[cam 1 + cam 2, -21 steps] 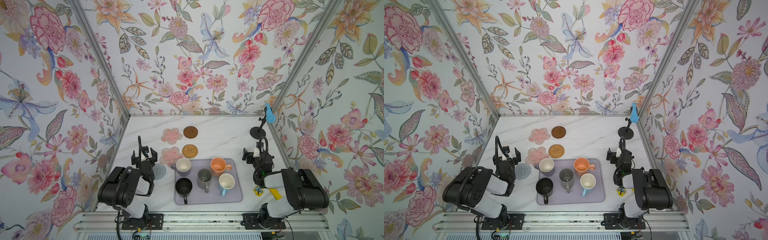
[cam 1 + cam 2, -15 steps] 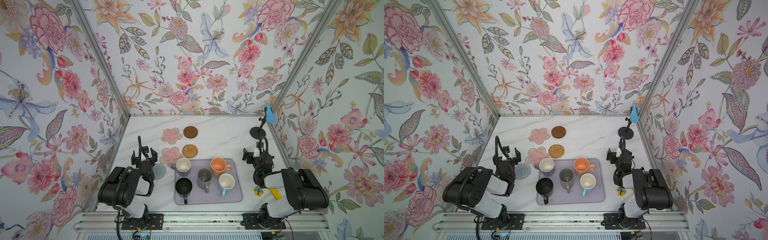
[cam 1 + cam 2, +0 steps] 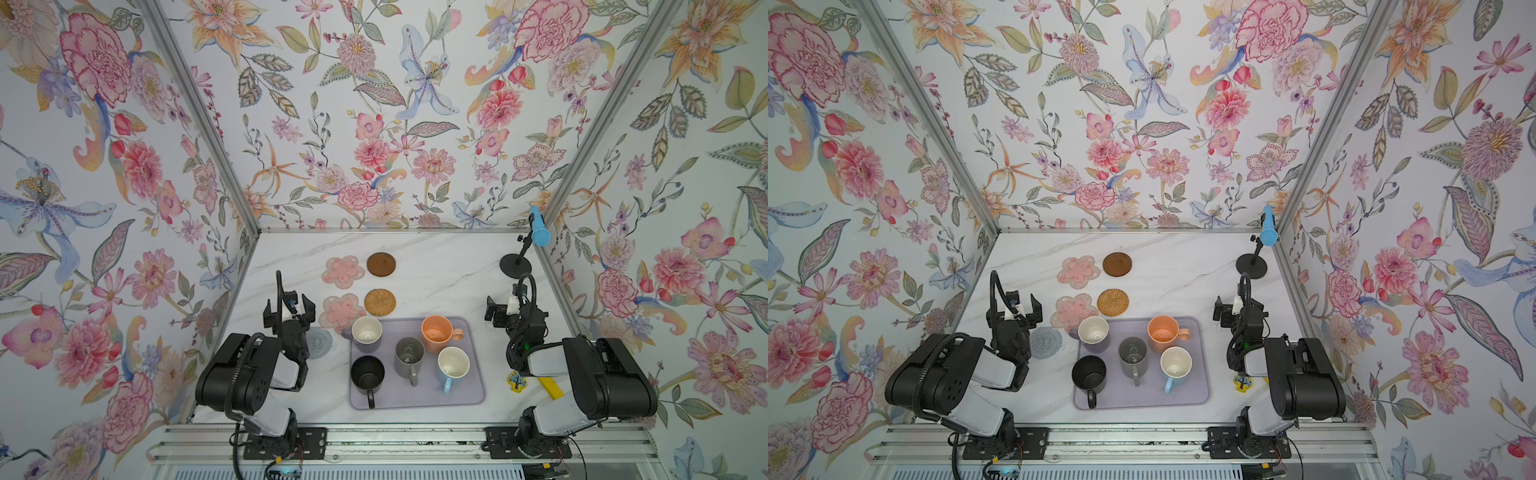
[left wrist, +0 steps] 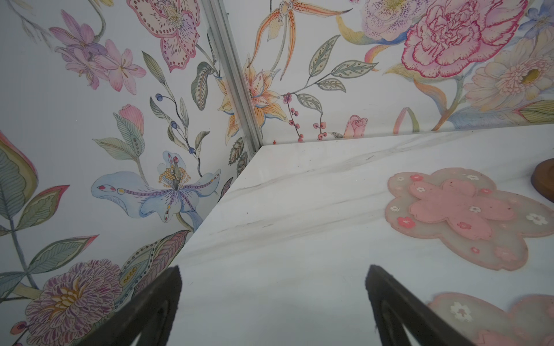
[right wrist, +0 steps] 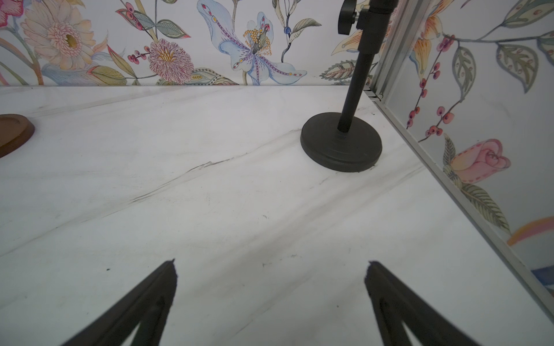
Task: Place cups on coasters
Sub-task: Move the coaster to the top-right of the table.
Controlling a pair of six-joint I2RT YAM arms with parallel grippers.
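Five cups stand on a lavender mat: lavender, peach, grey, black and light blue. The coasters lie bare beyond and left of it: two pink flowers, a brown disc, a rattan round and a grey-blue knit. My left gripper hangs open just left of the nearer pink flower. To the right of the mat my right gripper is open over bare marble.
A black stand with a blue tip occupies the back right corner, ahead of the right gripper. A small yellow figure and a yellow block lie by the right arm. Floral walls close three sides.
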